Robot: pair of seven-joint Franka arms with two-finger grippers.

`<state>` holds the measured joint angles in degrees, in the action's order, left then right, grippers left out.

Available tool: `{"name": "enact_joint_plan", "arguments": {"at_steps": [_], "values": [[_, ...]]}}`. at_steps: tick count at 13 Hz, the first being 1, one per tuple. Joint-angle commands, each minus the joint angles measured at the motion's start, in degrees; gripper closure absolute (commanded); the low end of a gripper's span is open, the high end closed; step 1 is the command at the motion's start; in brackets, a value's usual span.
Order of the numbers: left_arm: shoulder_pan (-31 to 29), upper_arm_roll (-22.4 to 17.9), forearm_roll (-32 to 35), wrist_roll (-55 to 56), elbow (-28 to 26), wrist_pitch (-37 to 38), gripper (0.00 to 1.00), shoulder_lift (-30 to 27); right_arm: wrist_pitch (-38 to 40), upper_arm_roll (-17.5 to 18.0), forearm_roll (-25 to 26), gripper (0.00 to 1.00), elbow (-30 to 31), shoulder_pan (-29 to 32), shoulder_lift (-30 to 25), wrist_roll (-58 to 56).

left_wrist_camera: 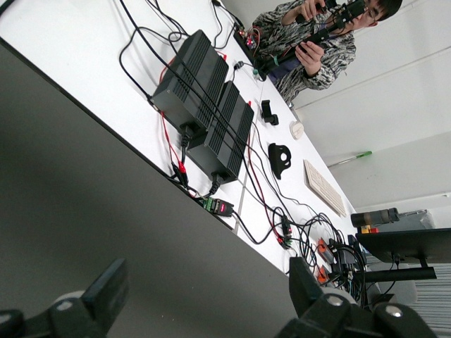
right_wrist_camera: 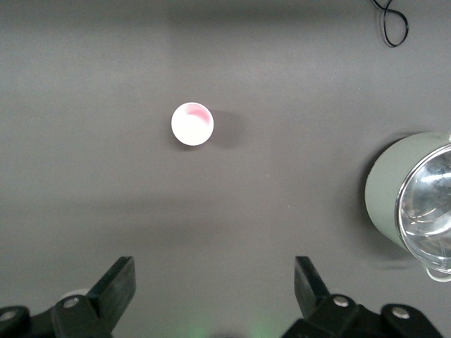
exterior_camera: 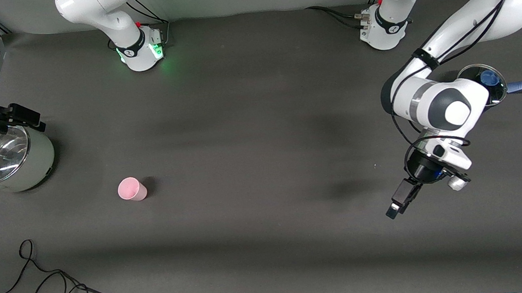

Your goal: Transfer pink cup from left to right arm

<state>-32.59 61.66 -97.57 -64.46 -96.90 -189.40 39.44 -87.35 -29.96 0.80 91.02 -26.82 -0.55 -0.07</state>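
Note:
The pink cup stands upright on the dark table toward the right arm's end, free of both grippers. It also shows from above in the right wrist view. My right gripper is open and empty, high over the table between the right arm's base and the cup; it is at the left edge of the front view. My left gripper is open and empty, tilted well above bare table at the left arm's end, well away from the cup. In the left wrist view the left gripper has nothing between its fingers, and the cup is out of sight.
A pale-green pot with a glass lid stands at the right arm's end, also in the right wrist view. A blue-handled pan with a lid sits under the left arm. A black cable lies by the front edge.

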Motion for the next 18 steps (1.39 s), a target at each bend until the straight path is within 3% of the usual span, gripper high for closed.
{"name": "enact_joint_plan", "arguments": {"at_steps": [1,2,8,12,18], "values": [[-0.5,0.3,-0.8,-0.8,-1.4,0.6,0.01,-2.7,2.2,-0.5,1.1,0.0,-1.5,-0.1,0.7,-1.2],[-0.5,-0.1,-2.5,-0.8,-1.4,0.8,0.0,-4.0,2.4,0.9,1.1,0.0,-1.6,1.2,0.7,-0.8],[0.2,-4.3,-6.0,-1.1,-1.7,2.6,0.0,-9.2,2.4,23.3,1.1,0.0,-1.5,22.7,0.3,-1.1],[1.2,-4.4,-5.5,-11.5,-1.4,-1.4,0.0,-8.9,1.8,24.5,1.1,0.0,-3.5,23.0,1.4,-1.2],[1.5,-5.5,-5.4,-13.7,-2.5,-1.3,0.0,-9.1,1.7,24.2,0.4,0.0,-4.1,22.4,0.8,-0.2]]}}
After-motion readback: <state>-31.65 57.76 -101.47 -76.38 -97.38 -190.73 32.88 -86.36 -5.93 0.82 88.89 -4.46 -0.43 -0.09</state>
